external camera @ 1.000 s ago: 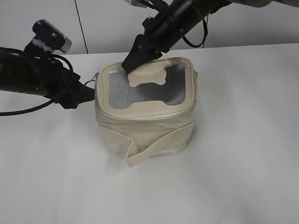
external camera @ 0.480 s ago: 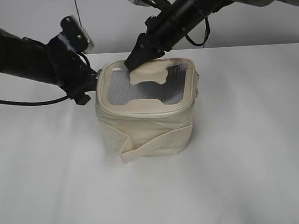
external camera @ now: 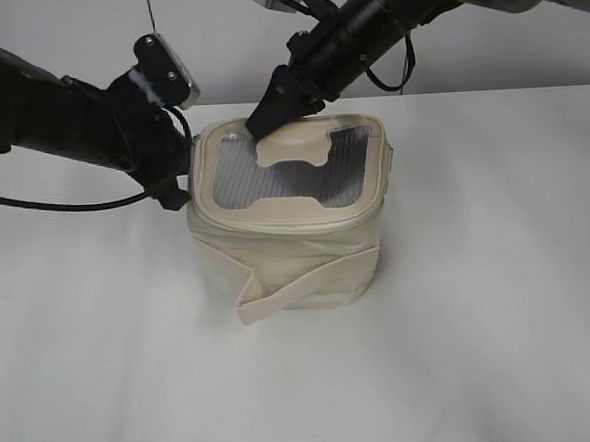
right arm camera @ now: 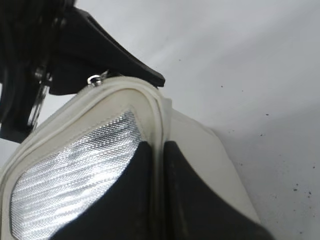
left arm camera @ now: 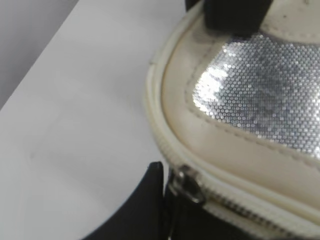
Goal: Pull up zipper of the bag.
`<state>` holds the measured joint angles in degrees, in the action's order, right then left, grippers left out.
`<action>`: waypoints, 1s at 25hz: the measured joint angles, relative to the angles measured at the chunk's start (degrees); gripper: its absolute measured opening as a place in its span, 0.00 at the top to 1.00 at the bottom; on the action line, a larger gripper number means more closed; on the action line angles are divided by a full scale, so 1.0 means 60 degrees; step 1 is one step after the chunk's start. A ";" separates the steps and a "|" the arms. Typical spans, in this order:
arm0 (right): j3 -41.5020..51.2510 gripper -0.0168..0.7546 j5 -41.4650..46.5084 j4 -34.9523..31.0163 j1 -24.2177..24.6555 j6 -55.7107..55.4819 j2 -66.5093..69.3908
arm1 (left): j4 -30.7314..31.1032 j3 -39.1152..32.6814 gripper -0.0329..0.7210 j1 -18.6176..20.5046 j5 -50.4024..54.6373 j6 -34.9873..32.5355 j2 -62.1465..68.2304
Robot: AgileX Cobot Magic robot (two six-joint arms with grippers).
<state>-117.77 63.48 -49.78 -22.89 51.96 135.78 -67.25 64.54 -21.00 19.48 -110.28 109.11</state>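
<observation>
One bag [external camera: 290, 216] sits on the table [external camera: 481, 320], with two arms at it. The left pincer [external camera: 176, 184] is at the bag's left rear corner, closed on a silver pull of the zipper [left arm camera: 187, 186]. The right pincer [external camera: 269, 117], nearly closed, pinches the bag's rear lid rim.

You have one small boxy cream fabric bag [external camera: 290, 216] with one grey mesh window [external camera: 287, 176], one cream strap [external camera: 304, 286], one visible silver metal zipper pull [left arm camera: 189, 184], two black grippers, and one white table [external camera: 481, 320].
</observation>
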 joint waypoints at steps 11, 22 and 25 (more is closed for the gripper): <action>0.0000 0.92 0.0268 -0.0201 -0.0147 -0.0192 0.0000 | -0.0370 -0.2410 0.94 -0.0149 -0.0629 0.0666 -0.2079; 0.0000 0.92 0.0080 -0.0194 -0.0097 -0.0688 0.0010 | -0.0459 -0.3378 0.95 -0.0149 -0.0014 0.0988 -0.3130; 0.0000 0.92 0.0080 -0.0201 -0.0097 -0.0689 0.0010 | -0.0481 -0.3626 0.95 -0.0149 0.0014 0.1084 -0.3151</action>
<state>-117.77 63.96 -50.99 -23.47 47.83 135.85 -70.14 42.78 -21.89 19.56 -103.78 90.20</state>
